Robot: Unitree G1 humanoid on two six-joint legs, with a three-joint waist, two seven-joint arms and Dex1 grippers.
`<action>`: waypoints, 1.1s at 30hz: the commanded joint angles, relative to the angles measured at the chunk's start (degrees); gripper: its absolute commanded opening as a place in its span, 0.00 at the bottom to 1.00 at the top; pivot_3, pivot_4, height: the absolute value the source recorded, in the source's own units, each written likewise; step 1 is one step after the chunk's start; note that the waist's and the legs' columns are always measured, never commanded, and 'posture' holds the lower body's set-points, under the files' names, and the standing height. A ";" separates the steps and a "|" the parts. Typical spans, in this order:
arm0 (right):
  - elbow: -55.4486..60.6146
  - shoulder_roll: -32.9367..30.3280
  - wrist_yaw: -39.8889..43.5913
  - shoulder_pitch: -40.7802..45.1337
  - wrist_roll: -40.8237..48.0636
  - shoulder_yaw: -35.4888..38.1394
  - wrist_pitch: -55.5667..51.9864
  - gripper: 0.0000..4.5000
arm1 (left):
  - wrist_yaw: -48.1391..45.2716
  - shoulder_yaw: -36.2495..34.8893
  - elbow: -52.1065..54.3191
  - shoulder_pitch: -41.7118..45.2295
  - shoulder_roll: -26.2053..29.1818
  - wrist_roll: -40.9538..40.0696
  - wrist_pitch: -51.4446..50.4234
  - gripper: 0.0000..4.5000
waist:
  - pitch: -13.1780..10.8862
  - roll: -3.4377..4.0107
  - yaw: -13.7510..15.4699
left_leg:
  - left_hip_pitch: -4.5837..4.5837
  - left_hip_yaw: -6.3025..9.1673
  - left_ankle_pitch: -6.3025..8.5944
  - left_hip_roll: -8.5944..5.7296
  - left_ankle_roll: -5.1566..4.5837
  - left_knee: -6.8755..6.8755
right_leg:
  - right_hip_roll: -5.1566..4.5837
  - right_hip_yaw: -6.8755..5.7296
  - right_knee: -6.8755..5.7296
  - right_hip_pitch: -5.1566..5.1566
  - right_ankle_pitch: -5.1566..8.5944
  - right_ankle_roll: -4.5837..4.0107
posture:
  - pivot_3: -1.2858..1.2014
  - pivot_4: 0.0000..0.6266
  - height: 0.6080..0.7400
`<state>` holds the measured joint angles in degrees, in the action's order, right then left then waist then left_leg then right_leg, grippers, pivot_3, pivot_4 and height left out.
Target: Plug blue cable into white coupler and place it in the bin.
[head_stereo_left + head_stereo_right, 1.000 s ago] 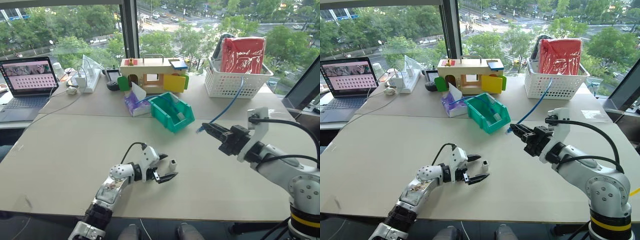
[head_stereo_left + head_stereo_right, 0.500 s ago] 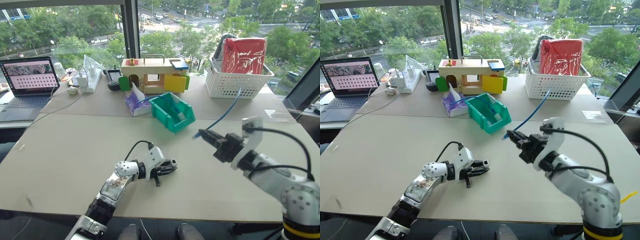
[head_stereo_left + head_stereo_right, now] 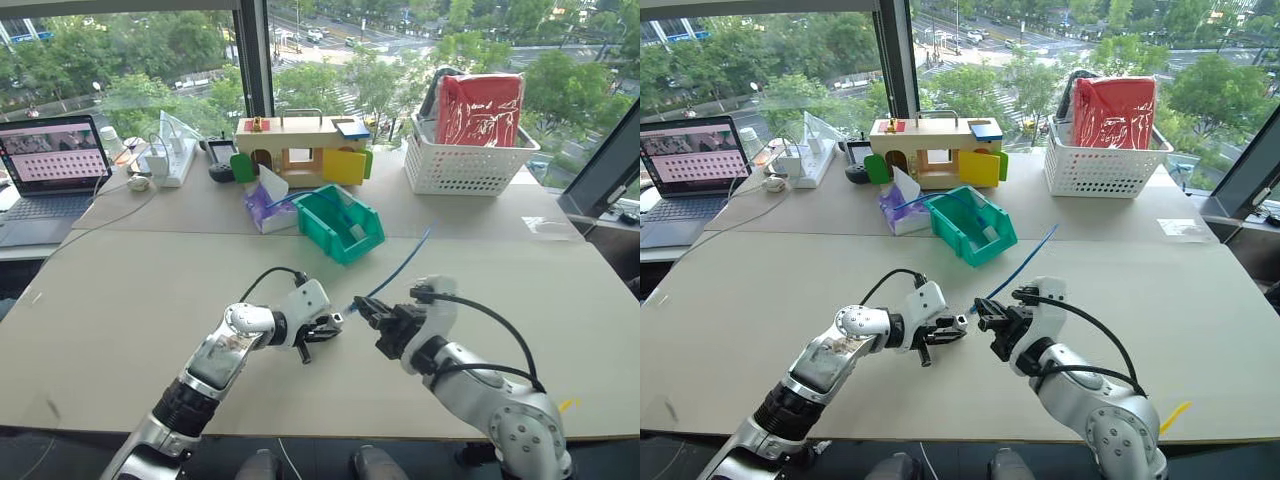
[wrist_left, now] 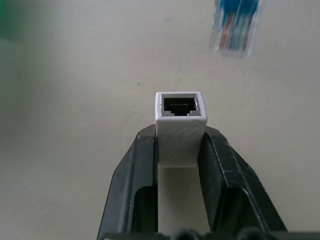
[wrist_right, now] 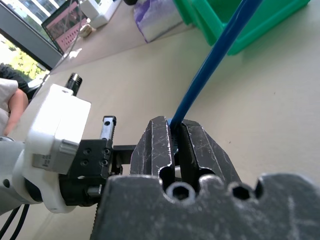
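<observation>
White coupler (image 4: 180,127): pinched between left gripper (image 3: 322,328) fingers, socket facing the plug, just apart from it.
Blue cable (image 3: 400,267): clamped near its plug by right gripper (image 3: 365,310); rest trails away across the table.
Bin (image 3: 341,224): teal, beyond both grippers, centre table.
Left of bin: tissue pack (image 3: 267,205); behind bin: wooden toy house (image 3: 300,148).
Far right: white basket (image 3: 470,160).
Far left: laptop (image 3: 55,165).
Open room: bare table (image 3: 130,290) left and right of grippers.

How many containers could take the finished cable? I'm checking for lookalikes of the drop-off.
2. The teal bin sits mid-table beside the tissue pack; the white lattice basket stands at the far right by the window, holding a red bag. Others may be hidden.
</observation>
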<state>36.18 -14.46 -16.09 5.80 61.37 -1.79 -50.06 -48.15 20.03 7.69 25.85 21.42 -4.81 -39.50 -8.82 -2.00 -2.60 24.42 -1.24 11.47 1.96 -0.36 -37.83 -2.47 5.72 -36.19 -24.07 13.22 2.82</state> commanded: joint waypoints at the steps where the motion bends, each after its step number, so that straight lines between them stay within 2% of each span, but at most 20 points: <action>1: -1.47 1.01 1.62 1.47 -0.74 -0.08 0.18 0.00 | -0.28 -0.45 0.98 -0.66 -1.25 -3.45 -4.84 0.14 | 0.00 0.00 0.10 | 0.01 0.01 0.00 0.00 0.00 0.00 | 0.00 -0.01 0.01 0.00 0.00 -0.01 | 0.52 0.24 1.00; 12: -3.63 2.36 3.38 1.90 -2.32 -0.15 -1.36 0.00 | 0.44 -1.54 1.60 -0.59 -1.47 -7.62 -7.46 0.14 | 0.00 0.00 0.11 | 0.03 0.01 0.00 -0.01 0.00 0.00 | 0.00 -0.01 0.01 -0.01 0.00 -0.01 | 0.52 0.24 1.00; 33: -0.48 -1.82 1.25 3.75 -4.37 -1.39 -12.06 0.00 | 5.18 -0.61 6.66 -0.53 -0.64 -8.96 -12.80 0.14 | 0.00 0.00 0.08 | 0.00 0.02 0.00 -0.01 0.00 0.00 | 0.00 -0.01 0.00 0.00 0.00 0.00 | 0.52 0.24 1.00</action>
<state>34.63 -15.56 -14.69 10.01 57.26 -2.24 -59.58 -43.36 18.84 12.39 25.12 20.76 -13.36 -51.51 -8.82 -2.00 -2.52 24.42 -1.23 11.48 1.95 -0.36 -37.83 -2.47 5.70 -36.18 -24.08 13.23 2.82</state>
